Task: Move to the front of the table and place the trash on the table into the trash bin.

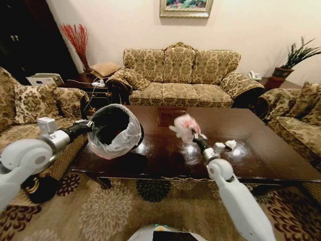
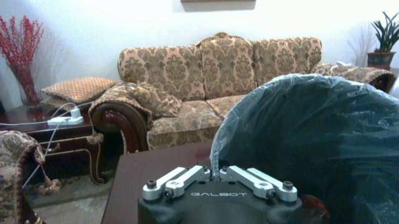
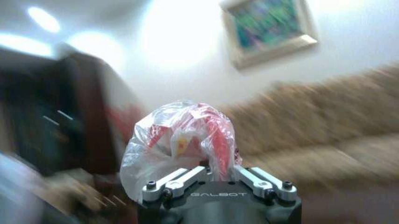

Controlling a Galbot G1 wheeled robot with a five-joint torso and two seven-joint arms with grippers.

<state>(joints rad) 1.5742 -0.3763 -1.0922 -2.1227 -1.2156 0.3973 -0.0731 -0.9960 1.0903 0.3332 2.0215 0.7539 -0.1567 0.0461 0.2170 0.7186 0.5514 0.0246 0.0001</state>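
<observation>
Above the table (image 1: pixel 261 150), the right gripper (image 1: pixel 193 134) pinches the bag (image 1: pixel 184 126); the left gripper (image 1: pixel 92 124) clamps the tilted bin's (image 1: pixel 116 131) rim.

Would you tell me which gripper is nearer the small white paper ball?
Right. The right gripper, holding the pinkish-white plastic bag bundle, is beside the paper ball; the left gripper grips the black trash bin.

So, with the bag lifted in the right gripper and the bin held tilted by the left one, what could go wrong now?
1. The right gripper pinches only a fold of the plastic bag bundle, so it might slip out and fall on the table before reaching the trash bin.
2. The left gripper holds the bin by its rim and liner; the liner could pull loose or the bin sag.
3. The paper ball near the right arm could get swept off.
</observation>
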